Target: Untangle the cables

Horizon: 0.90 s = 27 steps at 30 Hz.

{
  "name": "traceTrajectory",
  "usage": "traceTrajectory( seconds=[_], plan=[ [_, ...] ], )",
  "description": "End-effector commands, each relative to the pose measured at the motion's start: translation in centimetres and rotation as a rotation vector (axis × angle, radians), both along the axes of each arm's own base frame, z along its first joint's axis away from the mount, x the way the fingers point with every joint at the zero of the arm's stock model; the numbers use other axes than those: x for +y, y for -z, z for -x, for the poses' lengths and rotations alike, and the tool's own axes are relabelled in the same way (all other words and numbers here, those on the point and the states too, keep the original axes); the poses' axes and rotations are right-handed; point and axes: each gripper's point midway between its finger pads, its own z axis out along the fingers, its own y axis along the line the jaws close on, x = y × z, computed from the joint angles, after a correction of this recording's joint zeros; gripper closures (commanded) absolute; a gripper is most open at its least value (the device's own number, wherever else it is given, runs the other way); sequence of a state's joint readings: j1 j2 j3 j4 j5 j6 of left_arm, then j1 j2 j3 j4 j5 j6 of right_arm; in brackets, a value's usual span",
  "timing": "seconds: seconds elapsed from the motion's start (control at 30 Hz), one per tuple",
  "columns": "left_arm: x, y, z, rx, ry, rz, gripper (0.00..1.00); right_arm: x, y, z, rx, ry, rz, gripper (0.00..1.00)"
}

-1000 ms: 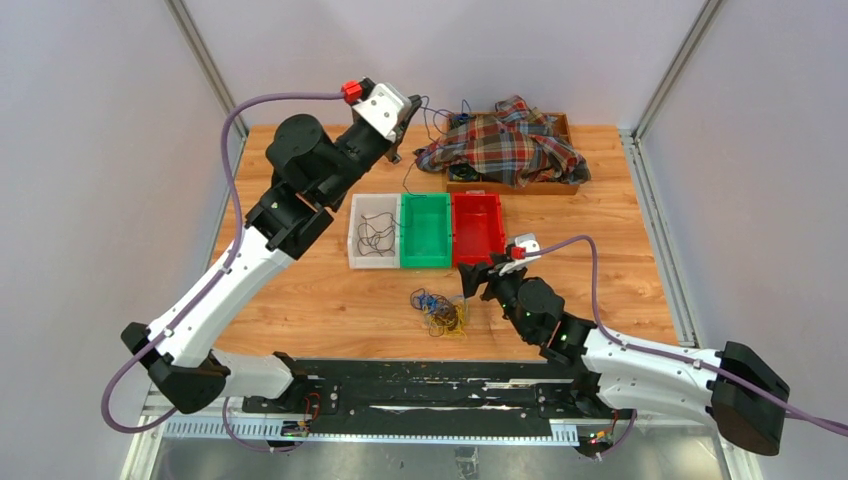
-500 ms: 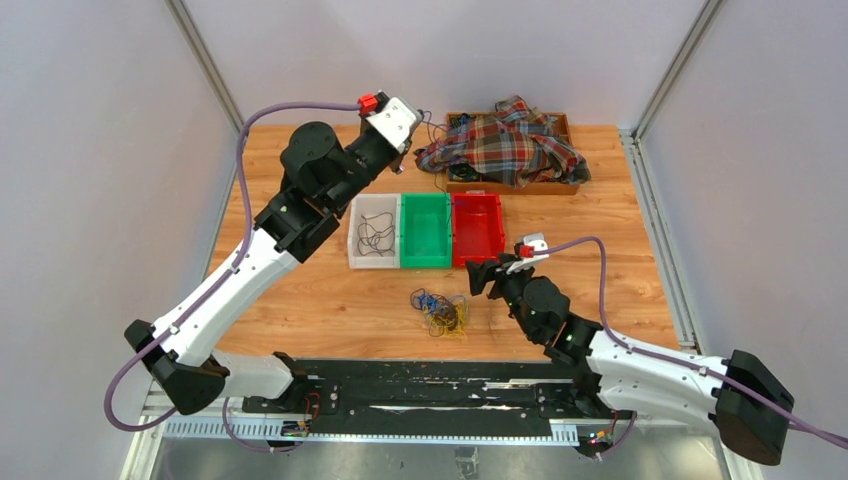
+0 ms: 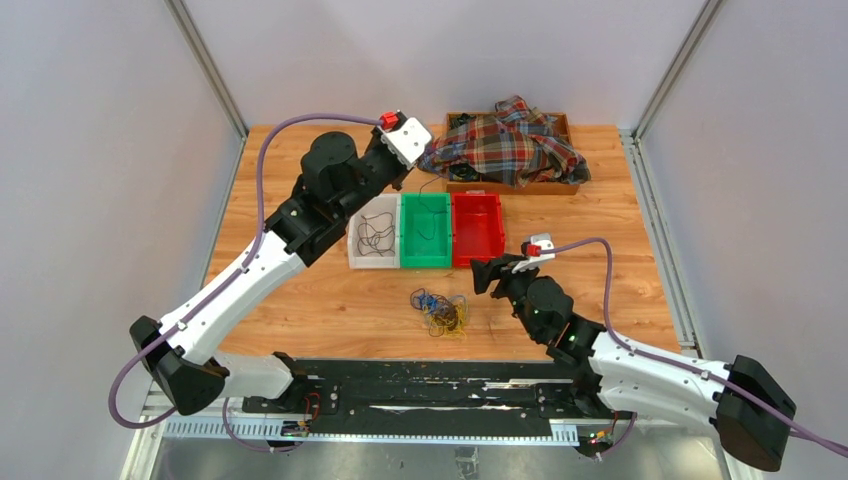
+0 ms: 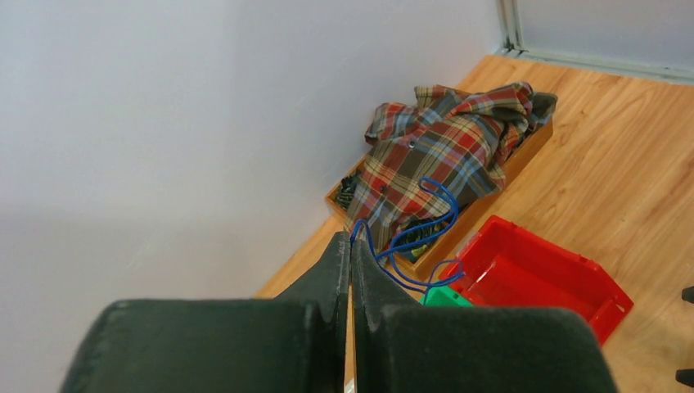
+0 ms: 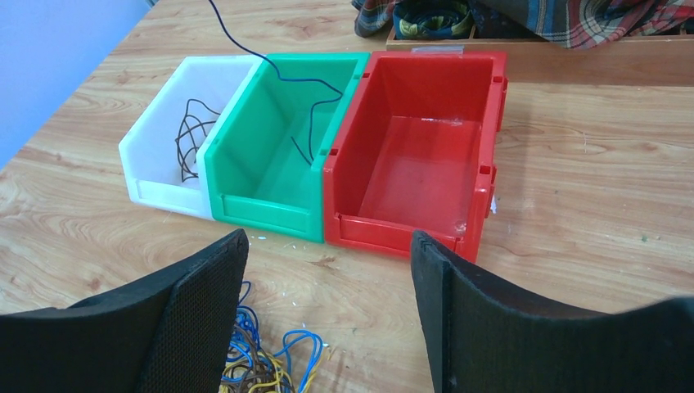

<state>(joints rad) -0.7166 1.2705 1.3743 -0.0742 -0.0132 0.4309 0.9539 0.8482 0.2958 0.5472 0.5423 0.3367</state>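
Observation:
My left gripper [image 3: 405, 170] is shut on a thin blue cable [image 4: 425, 237], pinched at the fingertips [image 4: 352, 239]. It is held above the bins, and the cable [image 3: 428, 210] hangs down into the green bin [image 3: 425, 262]; the right wrist view shows it there [image 5: 307, 123]. A tangle of blue, yellow and brown cables [image 3: 440, 312] lies on the table in front of the bins, also at the bottom left of the right wrist view [image 5: 262, 352]. My right gripper [image 3: 482, 275] is open and empty just right of the tangle, its jaws wide apart [image 5: 327, 239].
A white bin [image 3: 355, 250] holds a dark cable [image 5: 190, 135]. A red bin [image 3: 478, 262] stands right of the green one. A plaid shirt [image 3: 505, 145] lies over a wooden tray [image 3: 515, 187] at the back.
My left arm has moved down with the blue cable, which now hangs into the green bin. My right gripper has drawn back slightly to the right.

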Motion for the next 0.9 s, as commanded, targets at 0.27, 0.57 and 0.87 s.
traceTrajectory(
  seconds=[0.27,0.57,0.87],
  plan=[
    [0.5,9.1,-1.8,0.171,-0.086,-0.213,1.0,-1.2,0.0,-0.7,0.002,0.043,-0.027,0.28],
    [-0.9,14.9,-4.2,0.326,-0.119,-0.354,0.99,-1.9,0.5,-1.2,0.013,0.063,-0.02,0.28],
    [-1.2,22.7,-4.3,0.491,-0.107,-0.509,0.99,-2.6,1.5,-1.5,0.039,0.08,-0.019,0.28]
  ],
)
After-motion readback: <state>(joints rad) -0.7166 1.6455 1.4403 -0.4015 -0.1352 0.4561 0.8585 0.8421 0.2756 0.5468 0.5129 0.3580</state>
